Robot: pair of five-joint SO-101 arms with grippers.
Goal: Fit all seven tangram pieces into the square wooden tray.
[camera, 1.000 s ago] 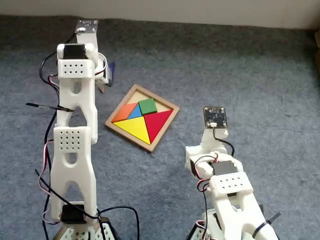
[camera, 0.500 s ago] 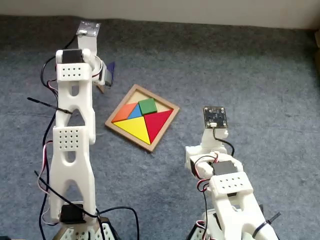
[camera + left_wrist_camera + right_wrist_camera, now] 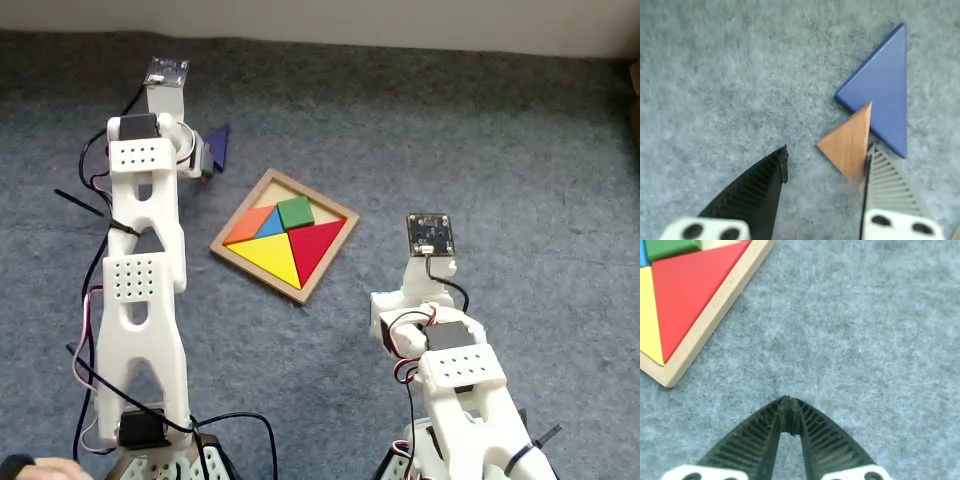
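My left gripper (image 3: 827, 150) has shifted away from the wooden tray (image 3: 254, 272), jaws spread; the tan triangle (image 3: 850, 142) touches one finger, blue triangle (image 3: 885, 90) just beyond. Both remain unplaced.

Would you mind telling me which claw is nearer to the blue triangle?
Left. The left claw is open right beside the blue triangle; the right claw sits shut beyond the wooden tray.
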